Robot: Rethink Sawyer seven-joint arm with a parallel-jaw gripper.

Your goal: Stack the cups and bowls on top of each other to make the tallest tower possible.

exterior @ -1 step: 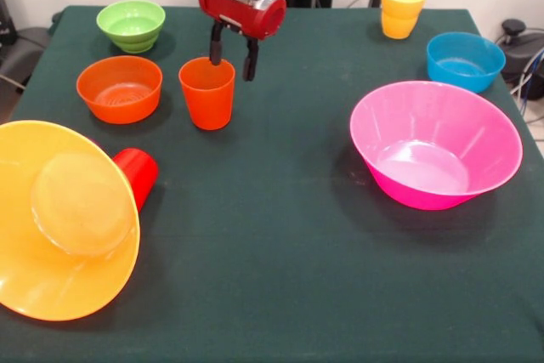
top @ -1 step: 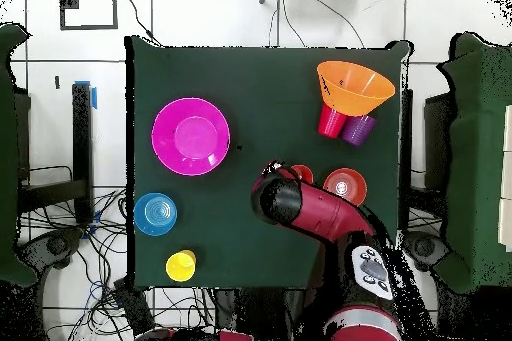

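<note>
Across the dark green table [exterior @ -1 step: 280, 261] in the front view, we see the gripper [exterior @ -1 step: 232, 55] hanging over the far rim of the upright orange cup [exterior @ -1 step: 206, 93]. Its two black fingers [exterior @ -1 step: 217, 45] are spread apart, one in front of the cup's back rim, the other just past the cup's side, and they clasp nothing. Beside that cup sits the small orange bowl [exterior @ -1 step: 119, 88], with the small green bowl [exterior @ -1 step: 131, 25] farther back. At the near corner the big yellow-orange bowl [exterior @ -1 step: 59, 218] lies tipped on its side, and the red cup [exterior @ -1 step: 137, 176] lies on its side against it. The big pink bowl [exterior @ -1 step: 435, 144] stands upright on the other half of the table, the blue bowl [exterior @ -1 step: 464, 60] behind it and the yellow cup [exterior @ -1 step: 403, 8] at the far edge.

From overhead, we see the red arm [top @ -1 step: 315, 207] covering most of the orange cup [top @ -1 step: 301, 173], beside the orange bowl [top @ -1 step: 345, 185]. The tipped yellow-orange bowl [top @ -1 step: 355, 87] touches the red cup [top @ -1 step: 331, 121], and a purple cup [top @ -1 step: 357, 129] lies just beside that. The pink bowl [top @ -1 step: 190, 136], blue bowl [top @ -1 step: 156, 214] and yellow cup [top @ -1 step: 181, 265] stand well apart.
</note>
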